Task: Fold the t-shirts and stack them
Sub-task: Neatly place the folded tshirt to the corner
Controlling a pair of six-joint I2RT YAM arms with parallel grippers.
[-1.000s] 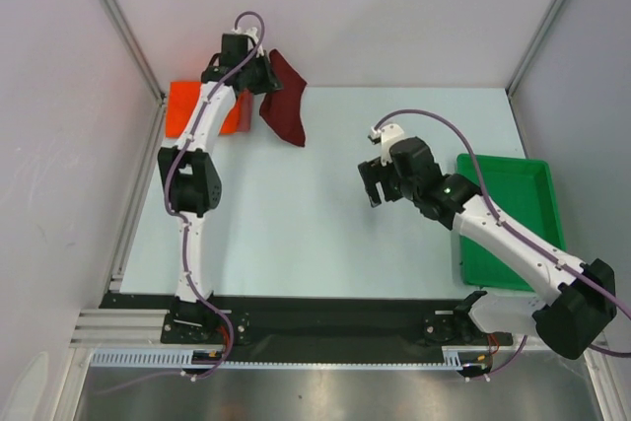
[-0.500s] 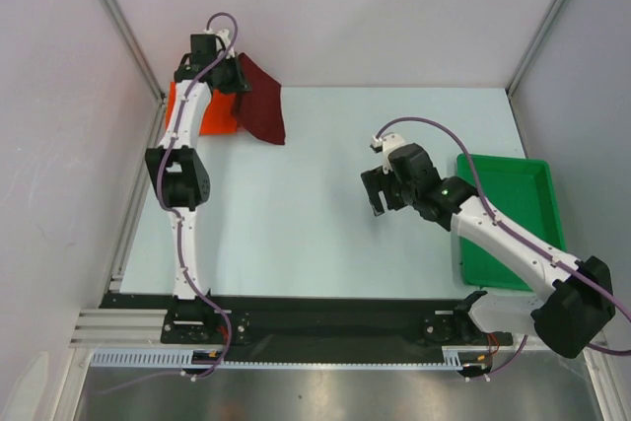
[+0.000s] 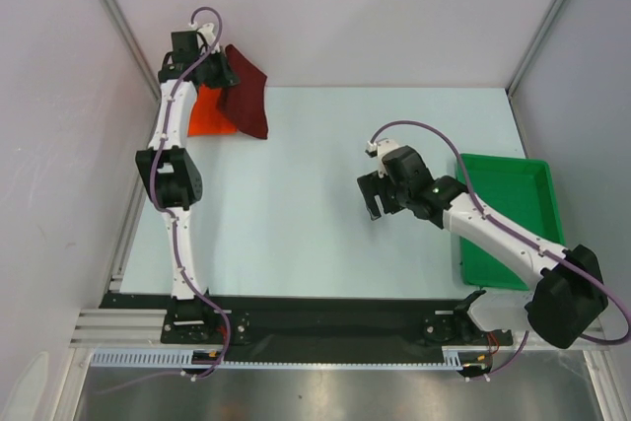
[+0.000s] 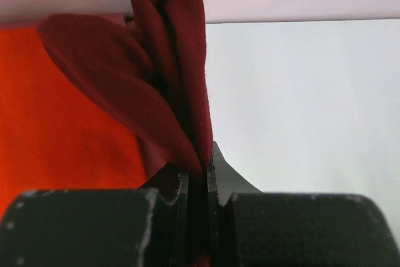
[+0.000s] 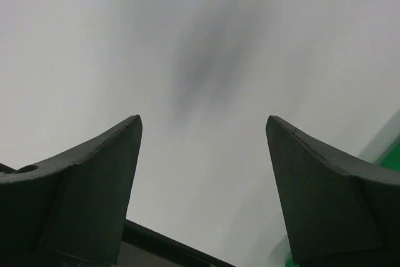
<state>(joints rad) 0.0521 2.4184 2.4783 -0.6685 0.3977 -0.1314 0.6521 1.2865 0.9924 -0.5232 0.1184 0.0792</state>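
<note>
From above, the maroon t-shirt is seen pinched in the left gripper at the far-left corner of the table. It hangs as a bunched, creased flap. Its lower part overlaps the right side of the orange-red t-shirt, which is laid flat by the table's left edge, close to the back wall. The right gripper is held spread wide above mid-table with nothing in it, and the green tray is set at the right edge. A broad stretch of bare table is left between the two arms.

On the left wrist view, the jaws of the left gripper are pressed together on a thin fold of the maroon t-shirt. The orange-red t-shirt fills the left side, and bare table the right.

On the right wrist view, the right gripper is shown well parted, with only pale table between its fingers. A sliver of the green tray is caught at the right edge.
</note>
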